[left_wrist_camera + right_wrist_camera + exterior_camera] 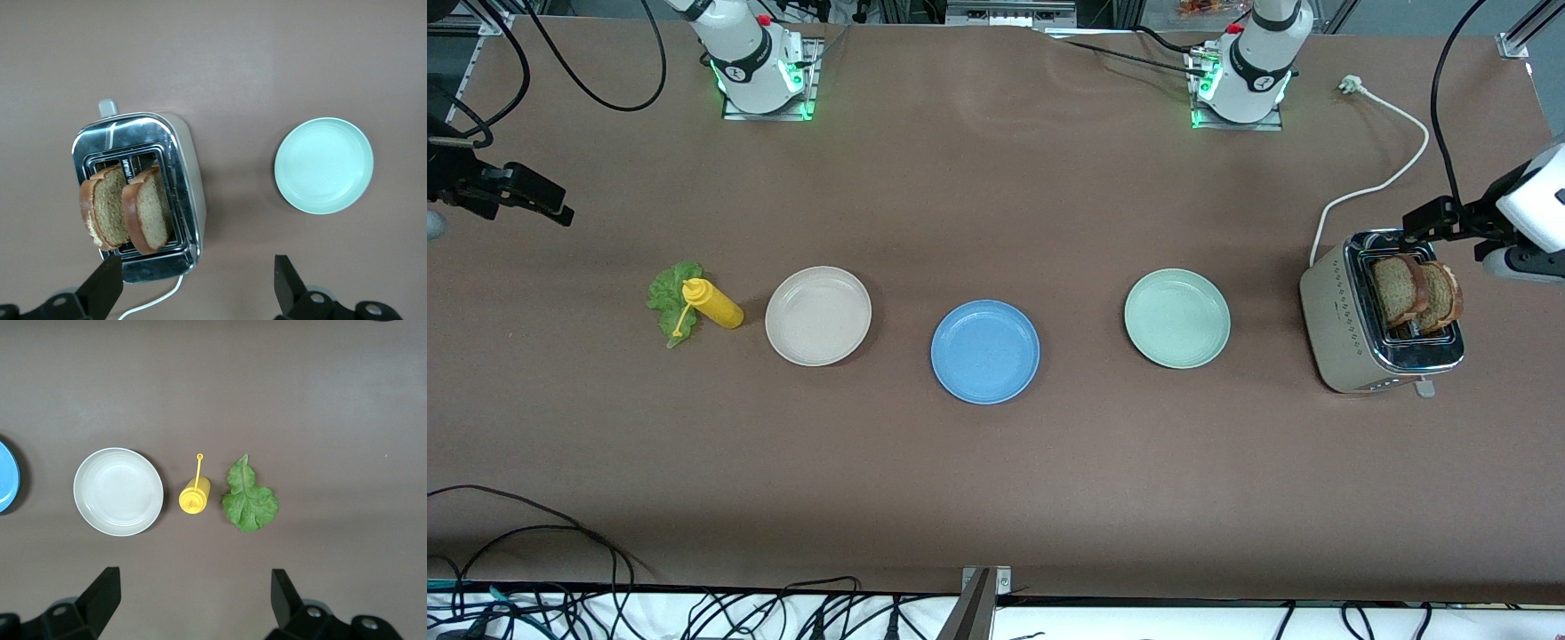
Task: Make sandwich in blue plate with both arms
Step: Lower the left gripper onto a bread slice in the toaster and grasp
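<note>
The blue plate (985, 351) sits bare mid-counter (996, 480), with the beige plate (818, 316) at its 10 o'clock and the green plate (1176, 318) at its 2 o'clock. Two bread slices (1414, 292) stand in the toaster (1343, 329). The left tool (197, 283) hangs over it, fingers spread. The right tool (193, 600), also spread, hangs over the counter near the lettuce (665, 298) and yellow bottle (713, 303).

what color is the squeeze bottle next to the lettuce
Yellow: the squeeze bottle shows best in the right wrist view.

White arms (751, 49) with black bands, green-lit bases, black pincers (197, 290).
</note>
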Controlling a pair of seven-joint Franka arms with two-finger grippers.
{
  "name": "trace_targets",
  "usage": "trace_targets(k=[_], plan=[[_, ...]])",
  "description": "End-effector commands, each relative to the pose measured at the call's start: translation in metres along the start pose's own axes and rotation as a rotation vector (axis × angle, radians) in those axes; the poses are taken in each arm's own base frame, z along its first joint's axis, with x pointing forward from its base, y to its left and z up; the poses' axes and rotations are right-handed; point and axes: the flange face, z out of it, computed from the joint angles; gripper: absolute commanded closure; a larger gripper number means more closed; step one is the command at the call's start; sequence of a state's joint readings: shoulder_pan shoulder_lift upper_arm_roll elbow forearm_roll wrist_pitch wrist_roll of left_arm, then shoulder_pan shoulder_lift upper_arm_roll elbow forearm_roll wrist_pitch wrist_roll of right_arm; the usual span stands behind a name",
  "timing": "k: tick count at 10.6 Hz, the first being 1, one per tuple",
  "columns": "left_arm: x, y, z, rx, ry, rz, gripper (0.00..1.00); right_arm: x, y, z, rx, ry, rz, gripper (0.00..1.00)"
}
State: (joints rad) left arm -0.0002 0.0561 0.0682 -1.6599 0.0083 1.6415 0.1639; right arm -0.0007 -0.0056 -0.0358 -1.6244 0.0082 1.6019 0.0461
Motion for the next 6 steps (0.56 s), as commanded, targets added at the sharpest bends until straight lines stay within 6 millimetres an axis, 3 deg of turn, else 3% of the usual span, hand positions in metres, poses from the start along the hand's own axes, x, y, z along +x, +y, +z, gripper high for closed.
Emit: trace_targets(k=[1,6], plan=[[-0.002,-0.035,0.033,0.015,0.016,0.039,0.00,0.001,0.001,-0.006,0.009,0.009,0.000,0.00],[0.003,-0.056,0.100,0.013,-0.006,0.033,0.00,0.001,0.001,-0.006,0.009,0.009,0.000,0.00]])
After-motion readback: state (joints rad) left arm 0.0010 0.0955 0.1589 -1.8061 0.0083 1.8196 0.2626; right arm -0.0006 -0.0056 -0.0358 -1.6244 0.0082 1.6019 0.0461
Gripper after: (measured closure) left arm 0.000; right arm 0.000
